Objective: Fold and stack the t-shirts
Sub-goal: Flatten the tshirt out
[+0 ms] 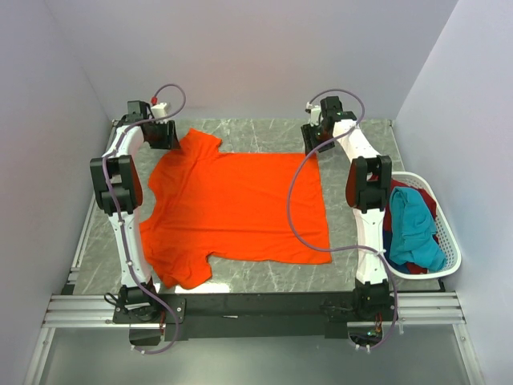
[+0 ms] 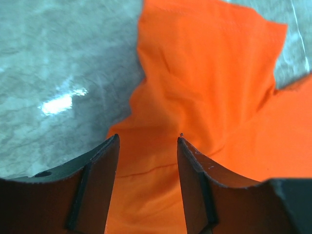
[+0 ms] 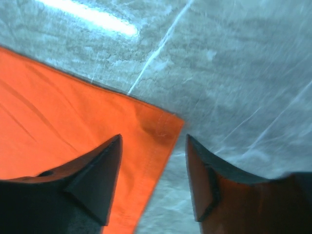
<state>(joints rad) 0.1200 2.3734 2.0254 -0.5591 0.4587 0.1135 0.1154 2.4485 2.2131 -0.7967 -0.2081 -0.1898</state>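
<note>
A bright orange t-shirt (image 1: pixel 236 208) lies spread flat on the grey table, collar to the left, hem to the right. My left gripper (image 1: pixel 166 136) is open above the far sleeve; in the left wrist view its fingers straddle the orange cloth (image 2: pixel 204 87), gripper (image 2: pixel 147 139). My right gripper (image 1: pixel 315 141) is open above the far hem corner; in the right wrist view that corner (image 3: pixel 161 129) lies between its fingers, gripper (image 3: pixel 153 139). Teal (image 1: pixel 415 224), dark red (image 1: pixel 422 195) and blue shirts lie crumpled in the basket.
A white plastic basket (image 1: pixel 450 241) stands at the table's right edge beside the right arm. Grey walls close in at the back and sides. A metal rail (image 1: pixel 256 309) runs along the near edge.
</note>
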